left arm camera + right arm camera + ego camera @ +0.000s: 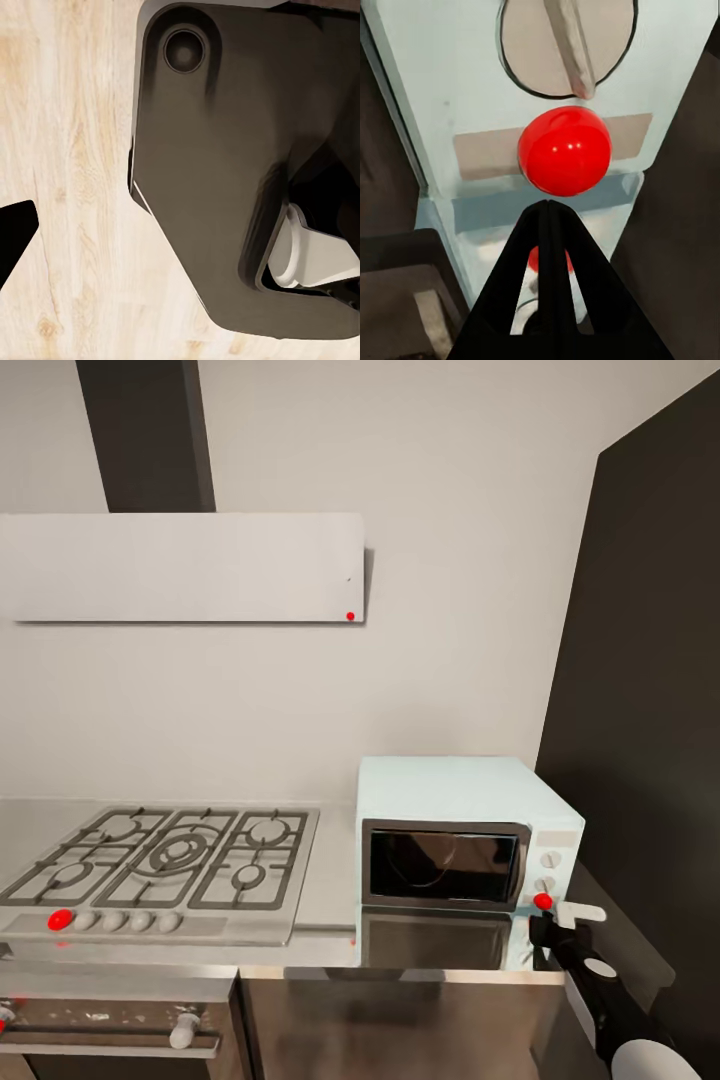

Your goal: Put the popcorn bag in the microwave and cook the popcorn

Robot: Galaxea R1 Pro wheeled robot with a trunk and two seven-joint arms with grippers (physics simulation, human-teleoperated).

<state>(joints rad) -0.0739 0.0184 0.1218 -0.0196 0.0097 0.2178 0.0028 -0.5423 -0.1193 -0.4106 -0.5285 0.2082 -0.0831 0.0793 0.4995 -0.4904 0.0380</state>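
Right gripper [549, 214] sits just short of the red start button [564, 150] on the microwave [455, 800] panel; in the right wrist view its two dark fingers lie pressed together into one blunt tip, jaws closed on nothing, aimed a touch below the button's centre. The step in hand looks like pressing that button to start heating. To do it well: raise the tip slightly so it meets the dome squarely, push straight along the finger axis, keep clear of the round knob [566, 45] just above, and do not slide off toward the panel's lower edge. In the head view the right gripper [572, 913] is at about 4 o'clock of the microwave, touching or nearly touching the button [543, 901]. The microwave stands on the countertop [335, 880], door shut; the dark glass [443, 866] gives only reflections, so whether the popcorn bag lies inside cannot be told. At 9 o'clock of the microwave lies the gas hob [165, 865], burners bare, no pot. Left wrist view: wooden floor [67, 180] and dark robot housing [225, 172]; left jaws' state cannot be told.
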